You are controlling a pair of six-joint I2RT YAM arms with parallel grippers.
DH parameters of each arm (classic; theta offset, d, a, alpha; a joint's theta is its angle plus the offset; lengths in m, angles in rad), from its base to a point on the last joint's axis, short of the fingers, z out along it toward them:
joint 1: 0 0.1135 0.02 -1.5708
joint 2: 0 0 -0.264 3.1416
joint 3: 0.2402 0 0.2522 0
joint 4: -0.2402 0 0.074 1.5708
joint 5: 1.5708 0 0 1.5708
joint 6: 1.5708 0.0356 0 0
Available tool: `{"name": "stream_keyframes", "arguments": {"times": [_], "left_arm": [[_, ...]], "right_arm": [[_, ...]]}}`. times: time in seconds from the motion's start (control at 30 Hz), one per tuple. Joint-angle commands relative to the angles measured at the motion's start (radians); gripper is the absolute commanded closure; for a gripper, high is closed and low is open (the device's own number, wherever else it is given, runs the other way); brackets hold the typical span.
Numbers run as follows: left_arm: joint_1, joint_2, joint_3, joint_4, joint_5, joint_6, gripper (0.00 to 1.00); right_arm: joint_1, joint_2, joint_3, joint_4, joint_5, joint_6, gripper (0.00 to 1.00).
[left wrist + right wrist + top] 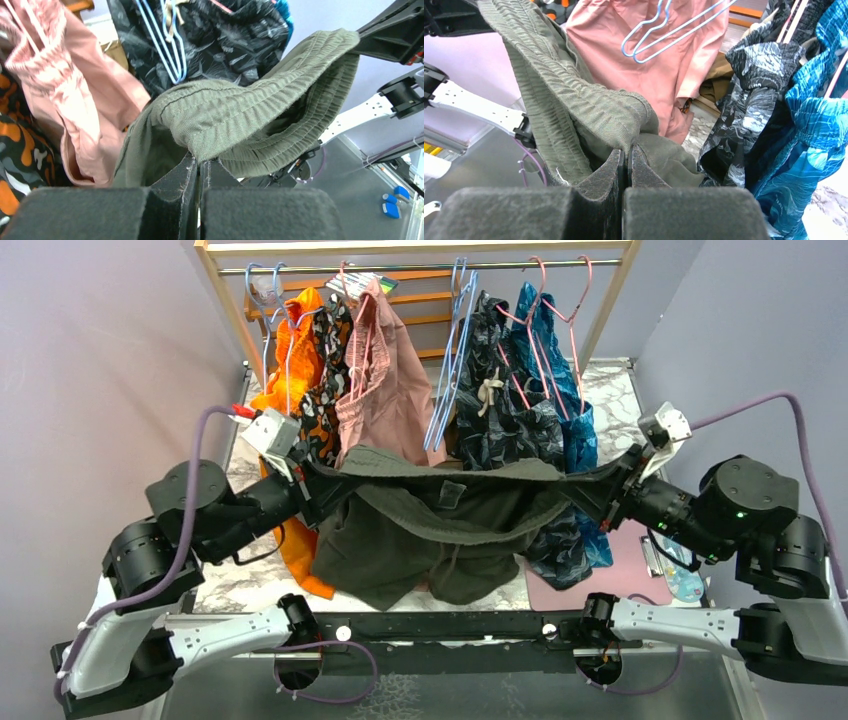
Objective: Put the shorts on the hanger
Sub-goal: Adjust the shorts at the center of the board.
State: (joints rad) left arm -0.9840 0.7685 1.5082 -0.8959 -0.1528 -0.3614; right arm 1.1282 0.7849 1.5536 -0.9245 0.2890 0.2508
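left gripper (312, 488): fingers pinched shut on the left end of the waistband (450, 468), elastic bunched just above the pads.
pink shorts (380, 390): hung on the rail (430, 267) behind, not part of this job.
shorts (440, 510): dark olive, lifted and spread by the waist between both arms, legs dangling. They are held wide, I judge, so the band can meet a hanger.
hanger (450, 350): bare light-blue wire on the rail, behind and above the stretched band, apart from the olive cloth.
leaf-print shorts (505, 410): hang just right of it.
right gripper (590, 490): clamped on the waistband's right end, drawing it taut.
stage: cloth gripped and raised, hanging not yet done.
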Motion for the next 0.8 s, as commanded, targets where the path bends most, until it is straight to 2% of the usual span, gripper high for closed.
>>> {"name": "stream_keyframes", "arguments": {"times": [0.0,0.13,0.37,0.43,0.67,0.77], "left_arm": [[0.001,0.029,0.135,-0.022,0.042,0.096,1.0],[0.001,0.07,0.265,-0.021,0.093,0.12,1.0],[0.001,0.128,0.498,0.011,0.235,0.141,1.0],[0.001,0.104,0.467,0.053,0.251,0.133,1.0],[0.001,-0.002,0.118,0.11,0.24,0.095,1.0],[0.0,0.022,0.11,0.11,0.264,0.108,1.0]], "right_arm": [[0.005,0.005,0.084,-0.025,-0.021,-0.061,0.99],[0.005,0.0,0.16,0.013,-0.085,-0.091,0.99],[0.005,0.001,0.306,0.1,-0.316,-0.132,0.99],[0.005,-0.009,0.292,0.113,-0.333,-0.137,0.99],[0.005,-0.066,0.009,0.098,-0.28,-0.119,0.99],[0.005,-0.046,0.019,0.075,-0.296,-0.131,0.99]]}}
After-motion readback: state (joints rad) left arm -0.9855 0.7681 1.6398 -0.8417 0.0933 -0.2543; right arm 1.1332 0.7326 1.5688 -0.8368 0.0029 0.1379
